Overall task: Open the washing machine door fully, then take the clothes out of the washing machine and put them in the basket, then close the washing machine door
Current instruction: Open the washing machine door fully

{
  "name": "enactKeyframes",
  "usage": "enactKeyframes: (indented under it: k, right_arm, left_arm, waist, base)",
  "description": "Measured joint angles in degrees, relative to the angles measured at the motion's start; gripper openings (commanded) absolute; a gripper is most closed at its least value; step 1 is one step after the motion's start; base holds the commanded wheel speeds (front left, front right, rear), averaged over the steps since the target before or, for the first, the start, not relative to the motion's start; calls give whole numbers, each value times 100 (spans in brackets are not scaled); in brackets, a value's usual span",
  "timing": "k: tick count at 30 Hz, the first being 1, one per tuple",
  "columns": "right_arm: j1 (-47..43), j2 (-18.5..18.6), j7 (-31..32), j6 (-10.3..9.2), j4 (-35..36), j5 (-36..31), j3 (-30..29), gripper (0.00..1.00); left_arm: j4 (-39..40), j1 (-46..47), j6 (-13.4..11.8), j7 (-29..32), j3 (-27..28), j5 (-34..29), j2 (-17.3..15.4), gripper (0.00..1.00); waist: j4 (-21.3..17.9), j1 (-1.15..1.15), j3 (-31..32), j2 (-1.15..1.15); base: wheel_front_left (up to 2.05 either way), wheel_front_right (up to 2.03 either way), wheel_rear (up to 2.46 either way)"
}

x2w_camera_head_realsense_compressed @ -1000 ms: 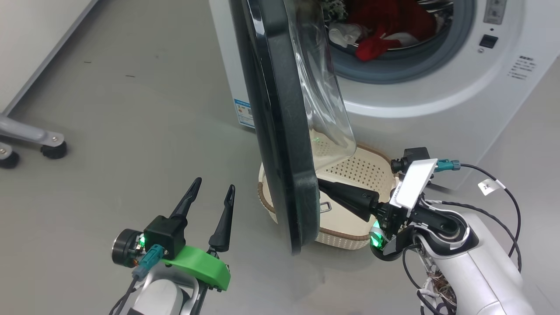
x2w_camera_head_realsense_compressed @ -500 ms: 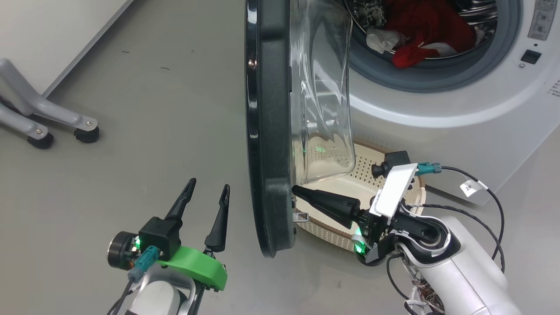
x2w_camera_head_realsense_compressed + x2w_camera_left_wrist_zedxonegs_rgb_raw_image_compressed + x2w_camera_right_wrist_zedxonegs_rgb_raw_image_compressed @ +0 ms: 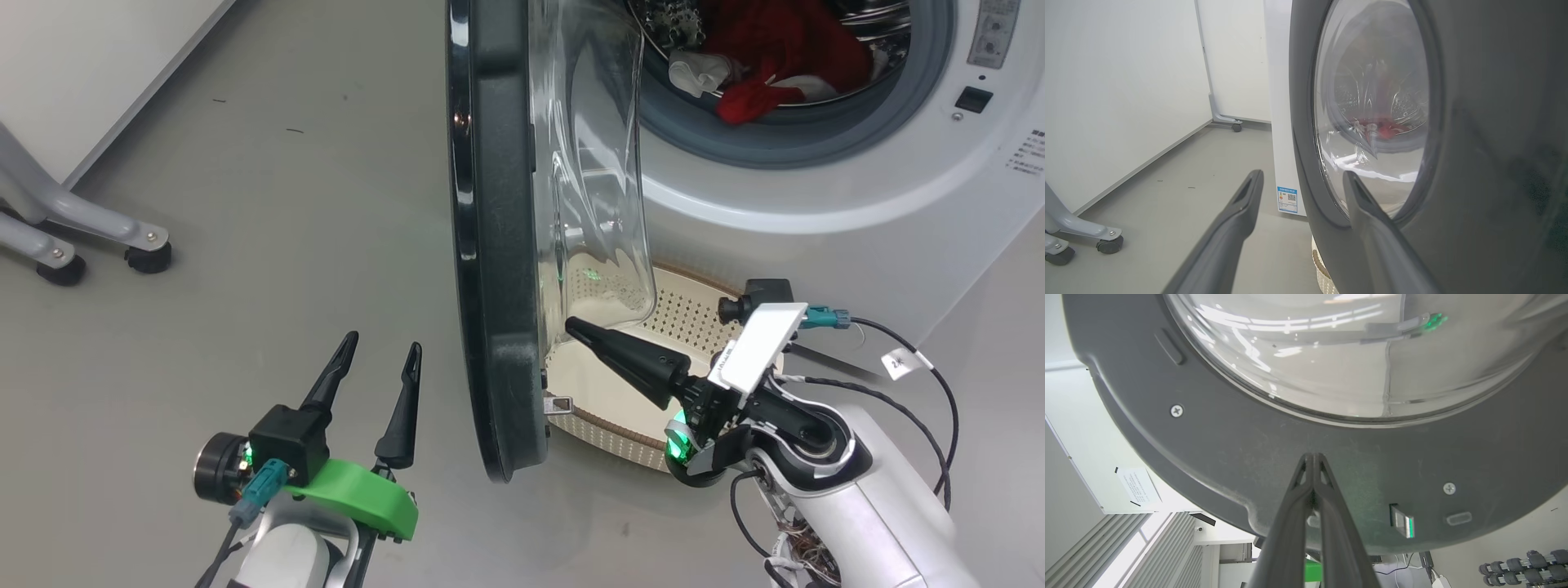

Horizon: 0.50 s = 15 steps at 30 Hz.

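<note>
The washing machine door [image 3: 498,245] stands edge-on to the head camera, swung out from the white washing machine [image 3: 816,180]. Its inner grey rim [image 3: 1249,457] shows in the right wrist view, its outer black rim and glass [image 3: 1372,122] in the left wrist view. My right gripper [image 3: 571,327] is shut, its tips close to the door's inner rim, just below the glass bowl. My left gripper [image 3: 382,353] stands open on the door's outer side, holding nothing. Red and white clothes [image 3: 759,57] lie in the drum. The cream basket [image 3: 604,425] sits on the floor under the door.
Grey caster legs [image 3: 90,237] stand on the floor at the far left. A white wall panel [image 3: 82,73] runs along the upper left. A door latch [image 3: 1402,524] sits on the inner rim. Dumbbells on a rack [image 3: 1523,567] show in the right wrist view.
The door has swung further out from the washing machine over the last second. My right gripper's tip, hidden behind the rim a second ago, now shows beside it. The head camera has shifted.
</note>
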<state>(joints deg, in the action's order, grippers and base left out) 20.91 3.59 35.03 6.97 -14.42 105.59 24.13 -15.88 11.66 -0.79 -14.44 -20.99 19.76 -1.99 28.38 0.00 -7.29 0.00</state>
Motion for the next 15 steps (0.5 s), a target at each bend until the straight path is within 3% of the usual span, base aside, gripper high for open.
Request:
enactKeyframes:
  k: [10, 11, 12, 13, 14, 15]
  right_arm:
    - [-459, -7, -662, 0, 293, -53, -595, 0]
    - [-535, -8, -767, 0, 324, -90, -676, 19]
    - [-616, -5, -872, 0, 341, -133, -746, 66]
    - [-703, 0, -946, 0, 359, -191, -787, 90]
    - [-794, 3, -1036, 0, 379, -280, -831, 100]
    - [-879, 16, -1131, 0, 385, -369, -867, 100]
  left_arm:
    - [2, -21, -1, 0, 58, 1, -1, 100]
    - [0, -26, -1, 0, 65, 1, 0, 100]
    - [0, -29, -1, 0, 76, 1, -1, 100]
    - [0, -34, -1, 0, 86, 1, -1, 100]
    - [0, -44, -1, 0, 92, 1, -1, 100]
    - [0, -56, -1, 0, 98, 1, -1, 100]
  waist:
    - [-108, 0, 12, 0]
    - [-119, 0, 12, 0]
    - [-131, 0, 12, 0]
    - [-142, 0, 11, 0]
    - [-152, 0, 10, 0]
    - [-163, 0, 10, 0]
  base:
    - [0, 0, 0]
    - [0, 0, 0]
    - [0, 0, 0]
    - [0, 0, 0]
    - [0, 0, 0]
    - [0, 0, 0]
